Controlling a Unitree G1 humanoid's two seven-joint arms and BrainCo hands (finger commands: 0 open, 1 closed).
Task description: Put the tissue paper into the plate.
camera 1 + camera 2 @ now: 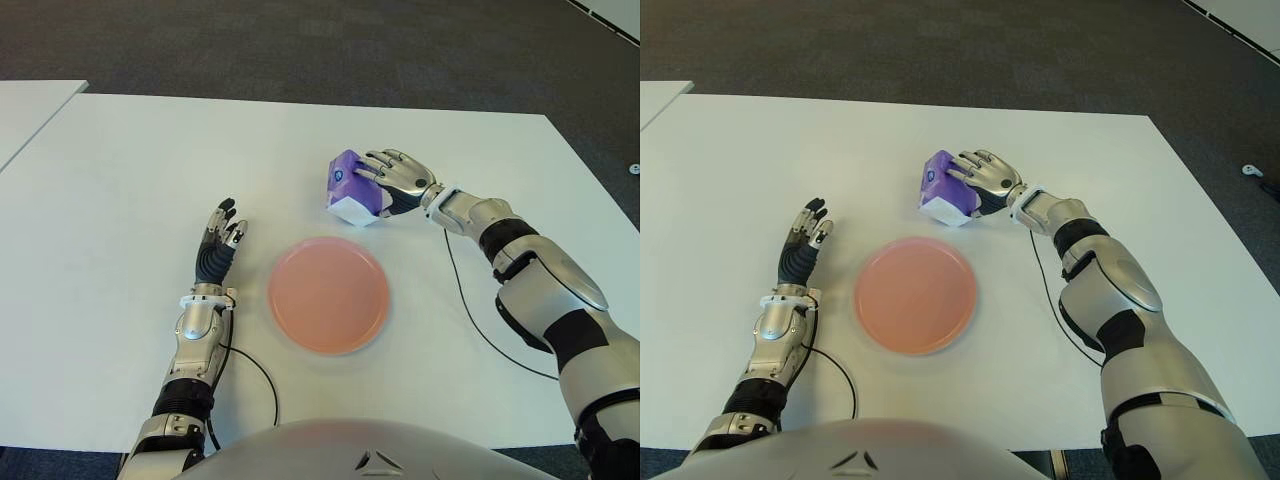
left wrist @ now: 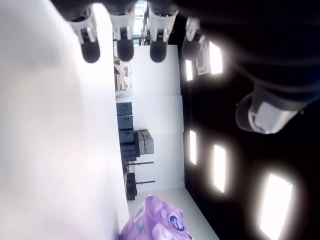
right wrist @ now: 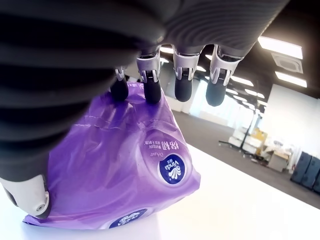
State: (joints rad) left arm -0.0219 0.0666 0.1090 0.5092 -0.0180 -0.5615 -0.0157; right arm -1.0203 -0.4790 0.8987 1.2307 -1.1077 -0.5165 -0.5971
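The purple tissue pack (image 1: 352, 187) sits on the white bench (image 1: 120, 190), just beyond the pink plate (image 1: 328, 294) and slightly to its right, apart from the rim. The right hand (image 1: 395, 178) reaches in from the right and lies over the pack. In the right wrist view 2 of its 4 fingers (image 3: 150, 85) drape over the top of the wrapper while the thumb sits low against the near side; it looks like a loose wrap around the pack, though how firm the grip is cannot be told. The left hand (image 1: 216, 250) shows to the left of the plate, its fingers (image 2: 123, 42) straight and relaxed, holding nothing. A thin black cable (image 1: 470, 310) runs across the bench beside the right arm.
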